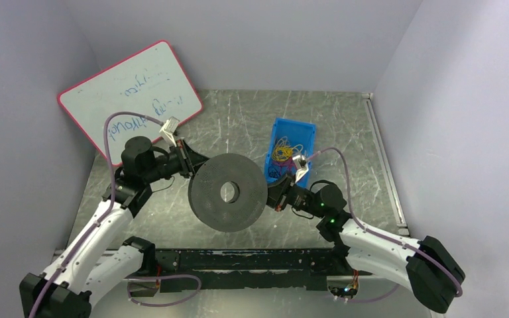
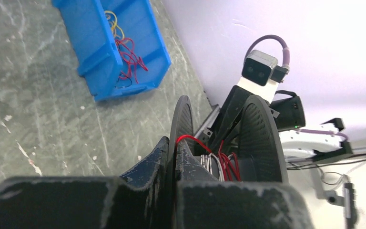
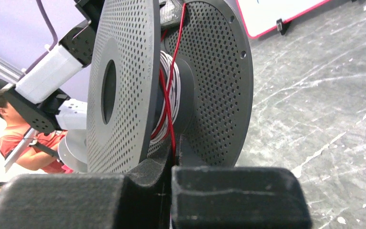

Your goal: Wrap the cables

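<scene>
A dark grey perforated spool [image 1: 227, 192] hangs above the table's middle, held between both arms. My left gripper [image 1: 187, 161] is shut on the rim of one flange [image 2: 180, 121], which stands between its fingers. White and red turns lie on the hub [image 2: 219, 164]. The cables, here one thin red wire [image 3: 170, 102], run from the hub down between the flanges into my right gripper [image 3: 173, 145], which is shut on the wire at the spool's right edge [image 1: 275, 192]. Another stretch of red wire [image 2: 193, 139] loops over my left finger.
A blue bin [image 1: 290, 149] holding a yellow, blue and red wire tangle [image 2: 124, 47] stands behind the right gripper. A pink-edged whiteboard [image 1: 129, 89] leans at the back left. Grey walls close in three sides. A person in red [image 3: 26, 138] shows beyond the table.
</scene>
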Available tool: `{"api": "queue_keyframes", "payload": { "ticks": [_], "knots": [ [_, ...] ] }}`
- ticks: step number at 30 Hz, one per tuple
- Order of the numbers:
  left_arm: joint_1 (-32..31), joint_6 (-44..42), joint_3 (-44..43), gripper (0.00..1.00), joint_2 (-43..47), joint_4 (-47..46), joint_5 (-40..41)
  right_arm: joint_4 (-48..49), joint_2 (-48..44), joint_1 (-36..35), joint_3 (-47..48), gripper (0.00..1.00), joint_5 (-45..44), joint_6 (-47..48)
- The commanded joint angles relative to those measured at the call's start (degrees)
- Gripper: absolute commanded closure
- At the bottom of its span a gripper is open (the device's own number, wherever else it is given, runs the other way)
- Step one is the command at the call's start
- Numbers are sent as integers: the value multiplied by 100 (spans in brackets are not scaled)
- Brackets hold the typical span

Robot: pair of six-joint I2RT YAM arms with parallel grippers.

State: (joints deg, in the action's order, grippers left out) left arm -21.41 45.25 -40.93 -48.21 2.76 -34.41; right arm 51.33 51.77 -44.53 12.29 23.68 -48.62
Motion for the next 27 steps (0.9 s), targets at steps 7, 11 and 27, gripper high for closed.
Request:
{"api": "queue_keyframes", "payload": {
  "ticks": [7,11,27],
  "knots": [
    [1310,1145,310,93,-172,-1354,166,5,74,-92,-42,100,295,-60],
    [1352,1490,327,93,-363,-1535,252,200,287,-280,-41,100,216,-125],
    [1355,1822,413,93,-278,-1474,863,792,1454,-1448,492,100,-645,89]
  ]
}}
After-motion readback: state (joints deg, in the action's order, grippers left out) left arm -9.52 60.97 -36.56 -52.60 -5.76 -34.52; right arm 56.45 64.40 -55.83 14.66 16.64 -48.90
